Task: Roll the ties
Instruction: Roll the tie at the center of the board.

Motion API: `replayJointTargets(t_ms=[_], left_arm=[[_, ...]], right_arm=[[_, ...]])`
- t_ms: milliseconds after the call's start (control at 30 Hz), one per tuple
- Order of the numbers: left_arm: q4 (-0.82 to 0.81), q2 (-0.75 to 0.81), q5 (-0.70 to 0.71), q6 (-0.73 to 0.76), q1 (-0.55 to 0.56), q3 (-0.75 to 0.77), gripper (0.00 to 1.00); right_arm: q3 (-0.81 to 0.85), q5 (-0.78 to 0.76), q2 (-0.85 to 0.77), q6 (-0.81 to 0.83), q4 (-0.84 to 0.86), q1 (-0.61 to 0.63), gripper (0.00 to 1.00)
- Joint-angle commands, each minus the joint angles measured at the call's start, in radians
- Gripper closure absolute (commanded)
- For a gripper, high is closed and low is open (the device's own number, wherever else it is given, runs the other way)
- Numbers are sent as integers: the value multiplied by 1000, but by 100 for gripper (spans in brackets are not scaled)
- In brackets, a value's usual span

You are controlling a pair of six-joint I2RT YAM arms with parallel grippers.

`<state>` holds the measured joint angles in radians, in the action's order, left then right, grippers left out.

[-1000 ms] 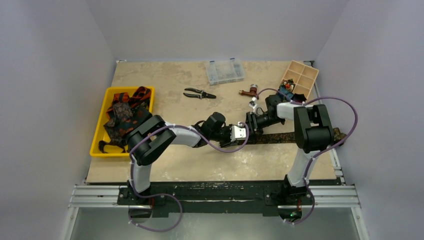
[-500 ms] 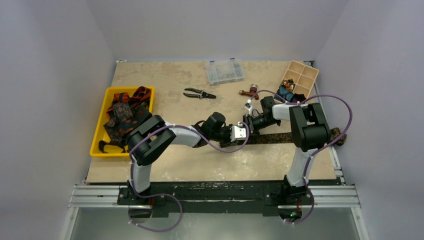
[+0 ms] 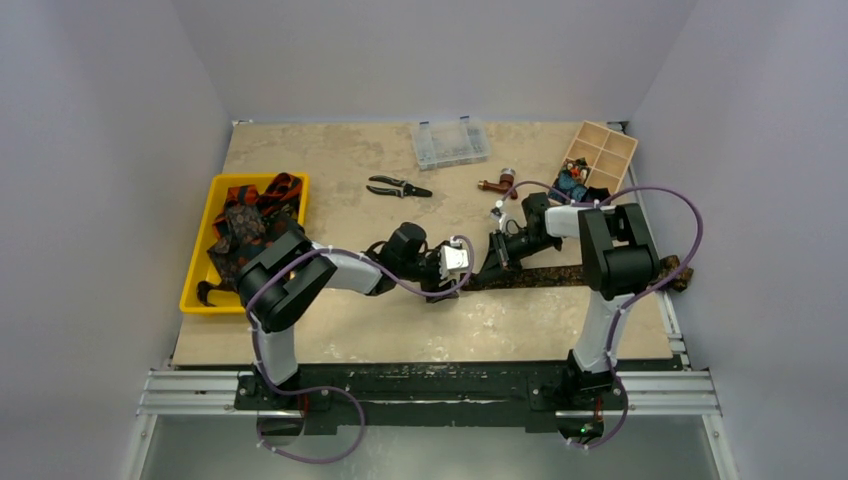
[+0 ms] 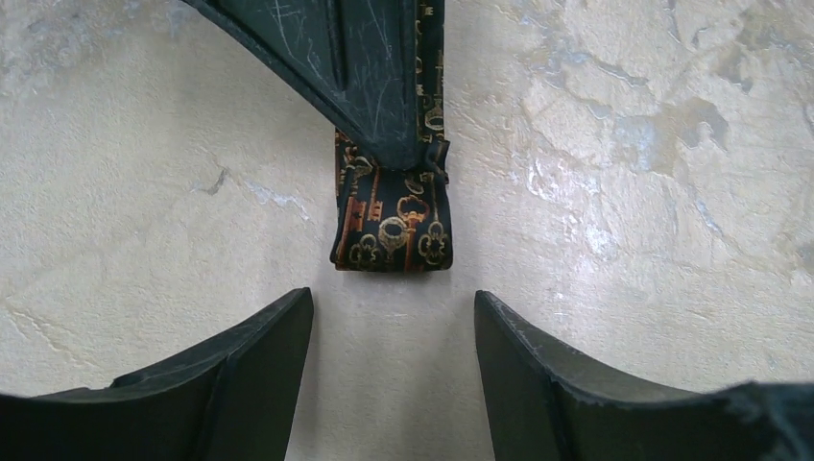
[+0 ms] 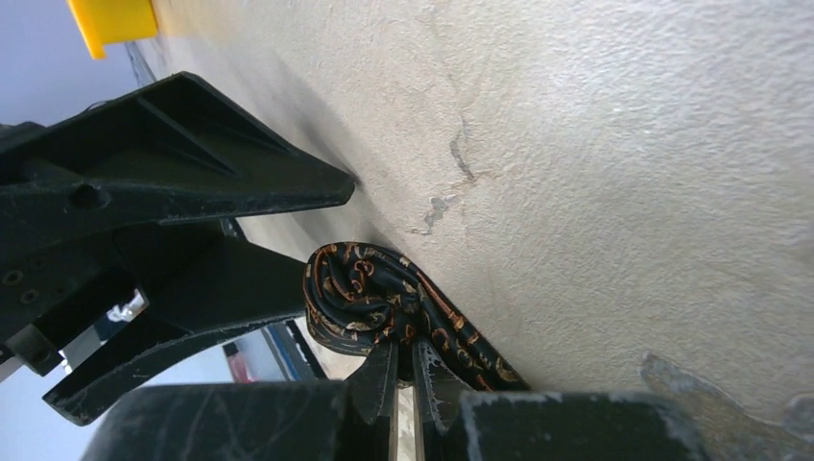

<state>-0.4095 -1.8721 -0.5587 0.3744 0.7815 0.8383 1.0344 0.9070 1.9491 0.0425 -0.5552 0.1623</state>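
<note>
1. Both arms rise from the near edge and fold inward. Their forearms lie low over the beige mottled table (image 3: 330, 330), and the two grippers face each other near its middle.
2. The left gripper (image 4: 392, 296) has its black fingers spread wide and holds nothing. It sits just short of the tie's end.
3. The right gripper (image 5: 405, 353) is pressed together, pinching the curled end of one dark narrow necktie printed with gold and orange keys (image 4: 392, 226). The rest of the necktie lies flat on the table and runs toward its right edge.
4. Farther left, one yellow plastic bin (image 3: 205, 306) holds a heap of dark ties with red and orange patterns (image 3: 250, 225). I cannot tell how many there are.
5. Beyond lie one pair of black-handled pliers (image 3: 398, 187), one clear plastic compartment box (image 3: 450, 143) and one wooden divided tray (image 3: 603, 152).
</note>
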Motion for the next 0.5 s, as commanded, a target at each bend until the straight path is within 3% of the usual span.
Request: replayJointTargets(t_ms=[0,300,467], left_arm=[[-21,-4,-42,12,-1,-43,38],[-210,-100,-27,-100,21,-2,39],[-346,-173,-38,-179,37,-9,48]], right_arm=[[10,-155,56,10,7,-4,100],[18,-196,94,-8,16,-4,100],[27,-173,113,5,23,-4,100]])
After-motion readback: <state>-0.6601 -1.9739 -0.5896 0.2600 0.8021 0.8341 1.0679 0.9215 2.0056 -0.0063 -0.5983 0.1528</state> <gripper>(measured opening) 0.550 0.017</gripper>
